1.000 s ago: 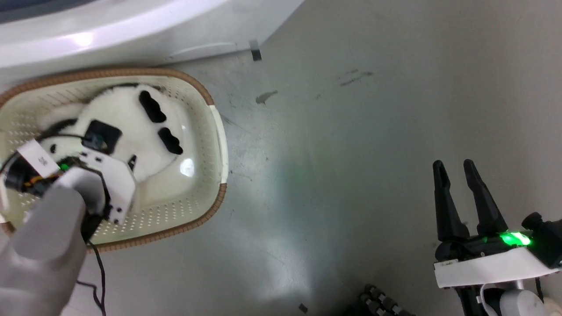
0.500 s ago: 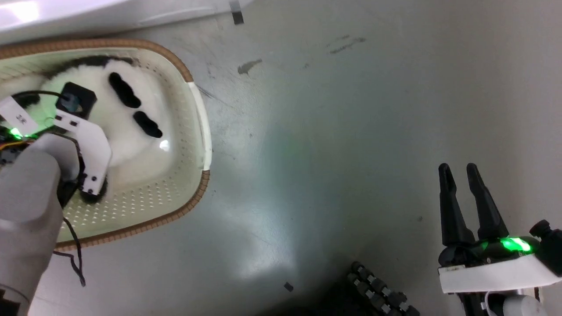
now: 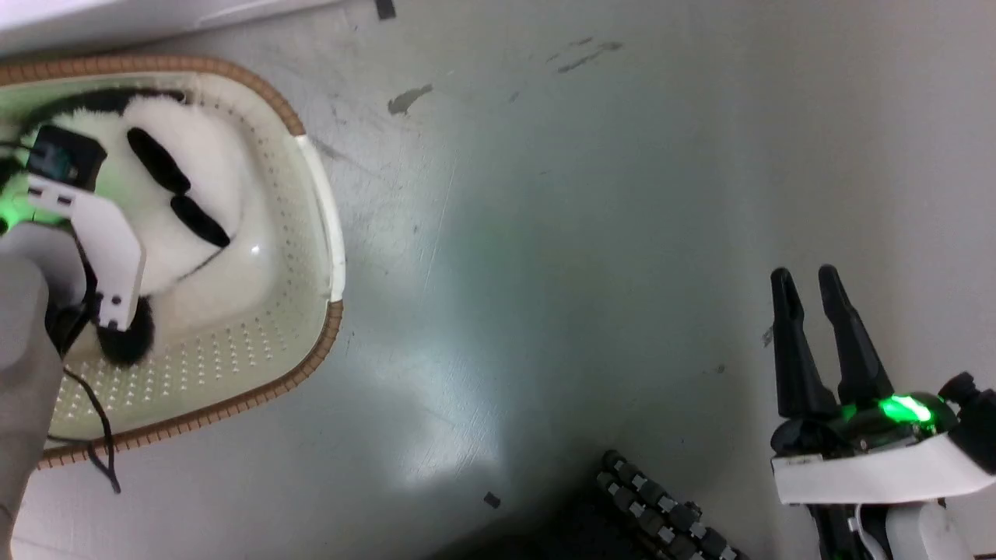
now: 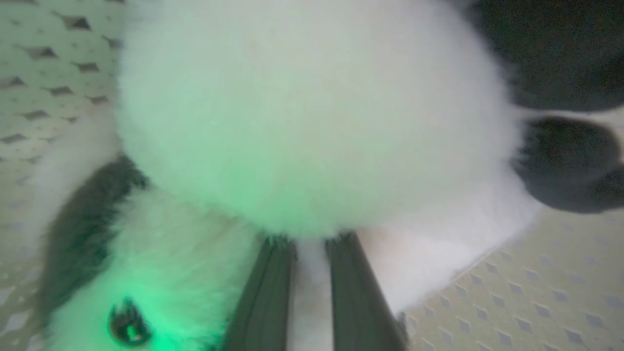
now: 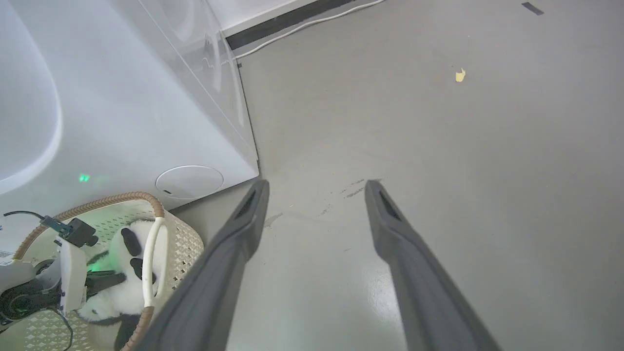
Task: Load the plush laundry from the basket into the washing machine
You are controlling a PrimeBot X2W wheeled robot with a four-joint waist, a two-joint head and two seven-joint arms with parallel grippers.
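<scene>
The plush laundry (image 3: 214, 179), a fluffy white panda toy with black patches, lies in the cream basket (image 3: 315, 194) at the head view's left. My left wrist (image 3: 101, 241) hangs over it and hides the fingers there. In the left wrist view my left gripper (image 4: 312, 239) is shut on the plush laundry (image 4: 312, 112), its tips sunk in white fur. The right wrist view shows the dark fingers (image 5: 105, 280) reaching into the toy (image 5: 122, 292). My right gripper (image 3: 805, 280) stands open over bare floor at the lower right, holding nothing. The washing machine (image 5: 122, 107) rises right behind the basket.
A grey floor with dark scuff marks (image 3: 580, 58) spreads between basket and right gripper. A dark ribbed part (image 3: 661, 513) lies at the bottom edge. A black cable (image 3: 97, 435) dangles from my left arm over the basket rim. A white cord (image 5: 302, 24) runs along the far wall.
The whole head picture has shifted, so the basket and washer sit further left and up. My left gripper has come down and shut on the plush in the basket. The right gripper keeps its pose.
</scene>
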